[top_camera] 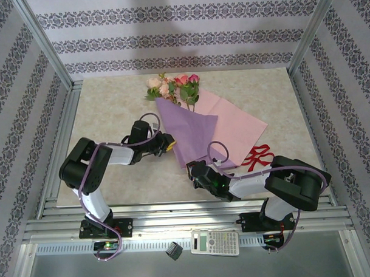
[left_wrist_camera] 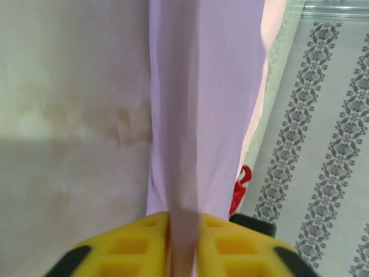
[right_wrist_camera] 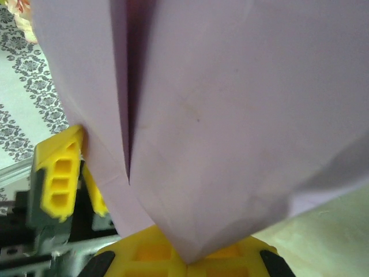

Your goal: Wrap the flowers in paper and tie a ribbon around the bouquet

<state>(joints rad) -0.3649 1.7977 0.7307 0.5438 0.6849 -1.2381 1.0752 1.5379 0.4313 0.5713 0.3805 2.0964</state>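
While the wrap is only half made, the right gripper, nearest, bites on the pointed near corner of the paper, its yellow fingers meeting on the lilac tip. Just beyond it, the left gripper is closing on the sheet's folded left edge, with the fold between its jaws. A lilac flap is turned over the middle of the sheet, and the pale pink side lies spread to the right. The ribbon lies loose on the table beside the sheet's near right edge, with neither gripper on it. Farthest off, the flowers rest with their blooms past the far edge, stems running under the flap. The danger from here is that thin paper, once held at two points, may tear or crumple if the grippers pull apart. A hasty lift could also roll the stems out of the fold.
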